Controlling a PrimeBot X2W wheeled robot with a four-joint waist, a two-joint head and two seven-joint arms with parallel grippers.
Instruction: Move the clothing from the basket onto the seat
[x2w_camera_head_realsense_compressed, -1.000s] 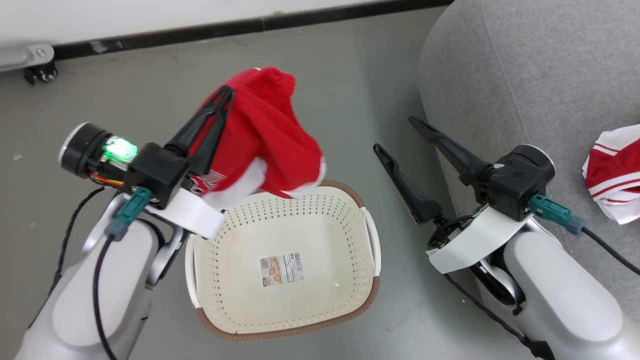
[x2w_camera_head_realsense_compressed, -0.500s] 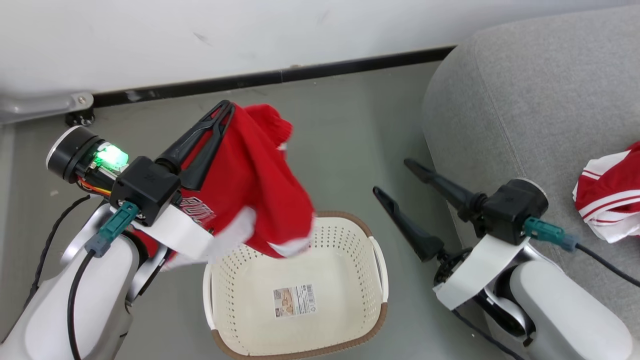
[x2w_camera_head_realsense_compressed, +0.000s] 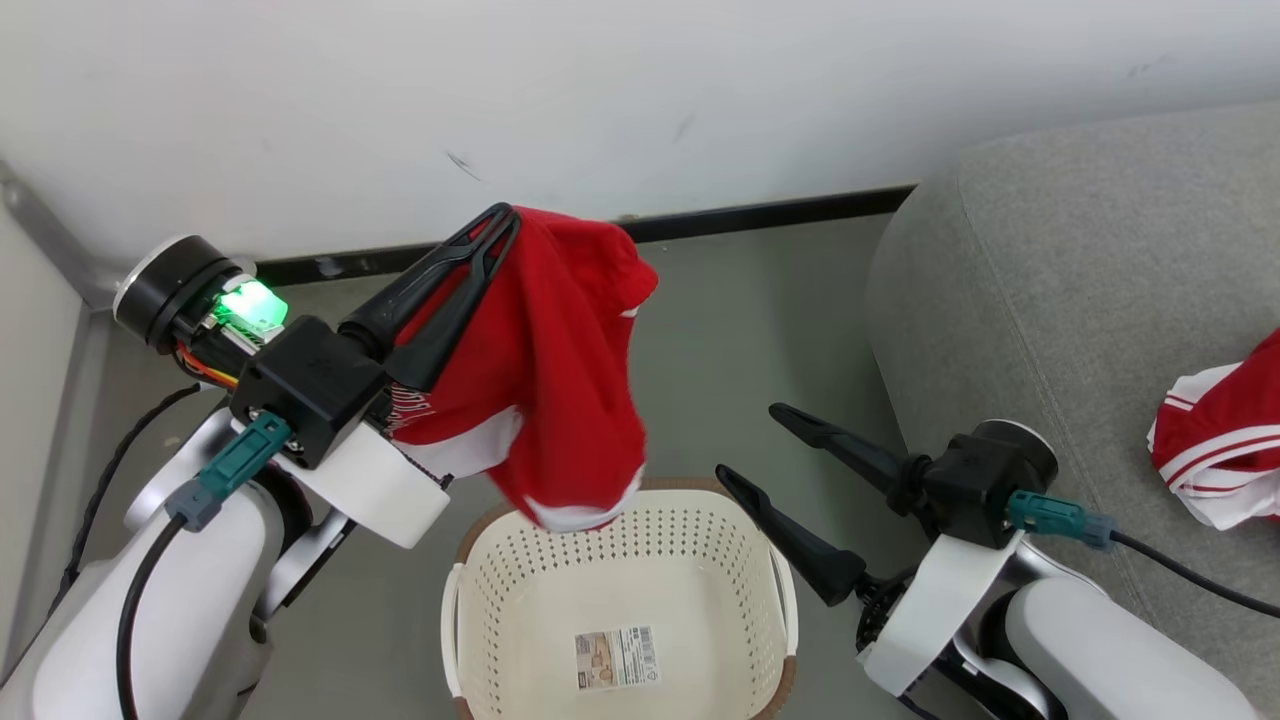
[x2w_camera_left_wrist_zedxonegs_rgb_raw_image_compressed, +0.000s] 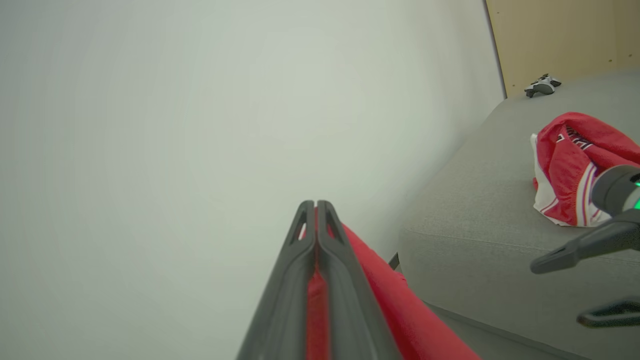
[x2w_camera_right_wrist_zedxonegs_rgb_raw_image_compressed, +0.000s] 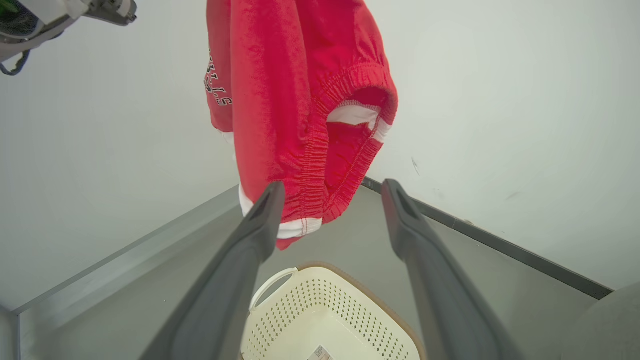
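A grey floor (x2w_camera_head_realsense_compressed: 770, 320) runs to a white wall (x2w_camera_head_realsense_compressed: 600, 100); on it stand a cream perforated basket (x2w_camera_head_realsense_compressed: 488, 600), a label (x2w_camera_head_realsense_compressed: 617, 657) on its bottom, and just beside it a grey upholstered seat (x2w_camera_head_realsense_compressed: 1050, 290); a crumpled red-and-white jersey (x2w_camera_head_realsense_compressed: 1215, 450) lies on the seat's top.

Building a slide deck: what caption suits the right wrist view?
Open right gripper faces a red garment dangling above the perforated cream basket.

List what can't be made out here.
The basket: head view, near end cut by the bottom edge.
Its label: head view, print too small.
Lettering on the held jersey: head view, partly behind the left end effector.
The second jersey on the seat: head view, cut by right edge.
A small dark object: left wrist view, too small to identify.
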